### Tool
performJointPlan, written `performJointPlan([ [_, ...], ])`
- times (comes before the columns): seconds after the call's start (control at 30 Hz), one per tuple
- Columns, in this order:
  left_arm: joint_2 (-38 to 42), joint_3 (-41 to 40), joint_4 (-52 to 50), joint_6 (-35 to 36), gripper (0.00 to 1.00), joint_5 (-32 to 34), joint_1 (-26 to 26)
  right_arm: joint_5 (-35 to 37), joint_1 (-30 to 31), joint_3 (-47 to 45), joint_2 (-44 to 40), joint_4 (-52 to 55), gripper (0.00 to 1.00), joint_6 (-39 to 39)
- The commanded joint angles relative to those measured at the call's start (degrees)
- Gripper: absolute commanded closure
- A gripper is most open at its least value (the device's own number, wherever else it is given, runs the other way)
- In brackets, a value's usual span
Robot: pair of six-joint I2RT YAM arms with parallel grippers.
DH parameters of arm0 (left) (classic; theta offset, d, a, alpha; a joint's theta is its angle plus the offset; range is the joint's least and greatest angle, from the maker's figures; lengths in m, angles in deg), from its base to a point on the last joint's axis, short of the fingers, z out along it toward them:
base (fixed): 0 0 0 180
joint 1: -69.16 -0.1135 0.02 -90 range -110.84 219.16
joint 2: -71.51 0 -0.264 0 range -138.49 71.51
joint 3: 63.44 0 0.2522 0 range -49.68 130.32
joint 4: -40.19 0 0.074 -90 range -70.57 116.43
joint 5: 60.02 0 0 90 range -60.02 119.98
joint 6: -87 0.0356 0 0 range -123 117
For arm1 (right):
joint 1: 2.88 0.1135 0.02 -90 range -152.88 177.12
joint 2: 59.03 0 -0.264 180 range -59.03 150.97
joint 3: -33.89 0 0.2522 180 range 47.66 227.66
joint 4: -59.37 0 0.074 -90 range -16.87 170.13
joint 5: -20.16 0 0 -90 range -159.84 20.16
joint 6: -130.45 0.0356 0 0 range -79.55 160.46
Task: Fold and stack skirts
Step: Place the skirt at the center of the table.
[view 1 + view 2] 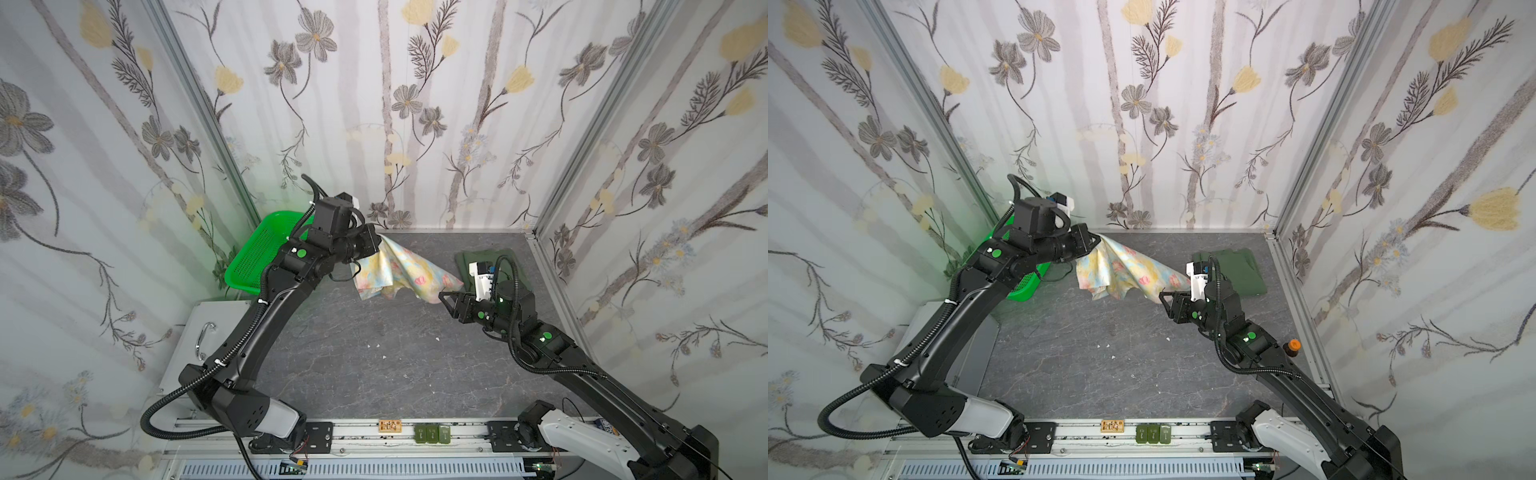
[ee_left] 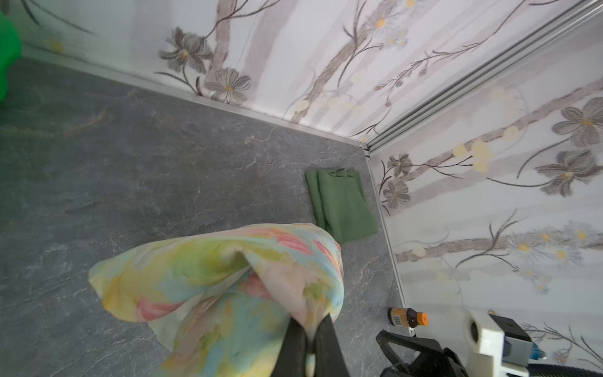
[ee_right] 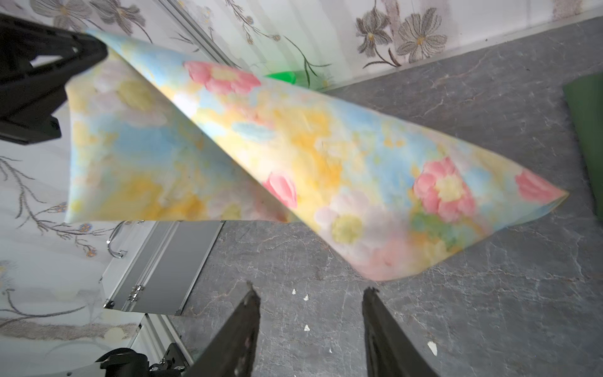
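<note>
The floral skirt [image 1: 409, 272] [image 1: 1129, 270], pastel yellow and blue with pink flowers, hangs in the air over the back of the table. My left gripper [image 1: 380, 240] [image 2: 311, 326] is shut on one of its corners, and the cloth [image 2: 212, 277] droops from the jaws. Just in front of the skirt's low right edge [image 3: 326, 156] my right gripper [image 1: 442, 297] [image 3: 310, 290] stands open, holding nothing. At the back right the dark olive-green skirt [image 1: 1237, 270] [image 2: 342, 209] lies folded flat, partly hidden behind my right wrist in both top views.
A bright green plastic basket [image 1: 253, 257] [image 1: 1025, 286] stands tilted in the back left corner behind my left arm. A metal case [image 1: 199, 332] [image 3: 163, 261] lies at the table's left. A brown bottle with an orange cap [image 1: 1292, 347] [image 2: 408, 317] lies by the right wall. Small white scraps dot the grey tabletop [image 1: 374, 353].
</note>
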Motion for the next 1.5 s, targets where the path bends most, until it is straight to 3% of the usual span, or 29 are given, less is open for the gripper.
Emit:
performJointPlan([
  [0.0,3.42,-11.79,15.42,-5.16,1.00,0.51,-1.05,0.64,0.30,-0.34,1.42,-1.45,0.49,0.95],
  [0.1,4.47,-22.11,20.61,-7.44,1.00,-0.76,-1.79,-0.23,0.37,-2.10,4.22,-2.75,0.49,0.82],
  [0.23,5.03,-28.54,21.88,-7.67,1.00,2.52,-2.07,-1.39,0.63,-1.47,8.84,-4.40,0.49,0.65],
  [0.3,6.14,-30.49,22.01,-7.78,1.00,6.11,-2.87,-1.11,1.01,-1.23,10.98,-5.00,0.49,0.30],
  [0.47,6.59,-32.67,22.26,-7.01,1.00,8.03,-5.93,-0.29,2.32,2.69,16.11,-4.73,0.50,-0.90],
  [0.63,0.73,-31.55,22.45,-5.67,1.00,9.38,-6.91,0.23,3.09,5.31,23.06,-4.14,0.50,-2.06],
  [0.7,-1.89,-30.59,22.79,-5.48,0.93,10.50,-7.17,0.27,3.18,6.85,25.83,-3.72,0.51,-2.63],
  [0.73,-3.17,-29.95,22.97,-5.18,0.85,11.09,-7.30,0.30,3.21,7.54,26.90,-3.90,0.52,-2.77],
  [0.77,-4.03,-29.40,23.07,-5.01,0.59,11.94,-7.42,0.52,3.14,8.30,28.68,-3.83,0.51,-3.06],
  [0.8,-4.78,-28.84,23.15,-4.99,0.42,13.11,-7.54,0.78,3.21,9.10,29.84,-3.74,0.51,-3.35],
  [0.87,-5.43,-27.84,23.25,-4.82,0.35,14.44,-8.27,1.42,3.22,10.88,31.40,-2.98,0.51,-4.05],
  [0.93,-4.23,-27.52,23.16,-4.66,0.19,14.71,-9.31,2.47,3.21,12.19,32.12,-1.93,0.51,-4.99],
  [0.97,-3.02,-27.84,23.16,-4.64,0.15,14.95,-9.60,2.97,3.10,12.54,32.32,-1.46,0.50,-5.43],
  [1.07,3.20,-30.85,23.11,-4.88,0.14,14.44,-10.13,4.55,2.96,12.77,32.77,-0.14,0.47,-6.45],
  [1.23,12.75,-39.81,20.64,-9.04,0.19,6.41,-8.99,4.79,2.50,12.02,33.80,1.33,0.45,-7.43],
  [1.47,16.56,-49.56,18.59,-16.67,0.23,6.87,2.10,3.56,1.97,10.70,33.03,0.64,0.44,-7.30],
])
